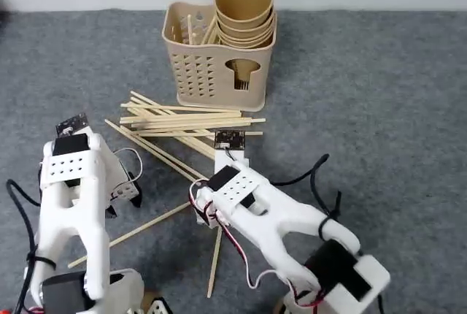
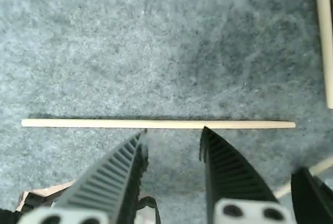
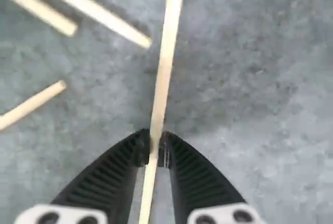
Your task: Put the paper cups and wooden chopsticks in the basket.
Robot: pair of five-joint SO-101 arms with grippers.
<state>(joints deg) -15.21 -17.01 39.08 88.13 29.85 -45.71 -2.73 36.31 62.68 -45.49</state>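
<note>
1. The held stick [image 3: 164, 73] ran lengthwise between the right gripper's [image 3: 154, 148] fingers. They were clamped on it near its middle, and much of its length stuck out on both sides of them.
2. The loose stick [image 2: 156, 124] lay flat on the table [image 1: 408, 109], crosswise at the left gripper's [image 2: 174, 135] fingertips. Those fingers were apart, bracketing its middle.
3. The pile [image 1: 182, 120] of sticks lay between both grippers and the basket [image 1: 197, 73].
4. The basket stood at the table's far edge, with cups [image 1: 244, 7] stacked inside.
5. The right arm looked nearer the basket. Its stick probably needed tipping upright to clear the rim.
</note>
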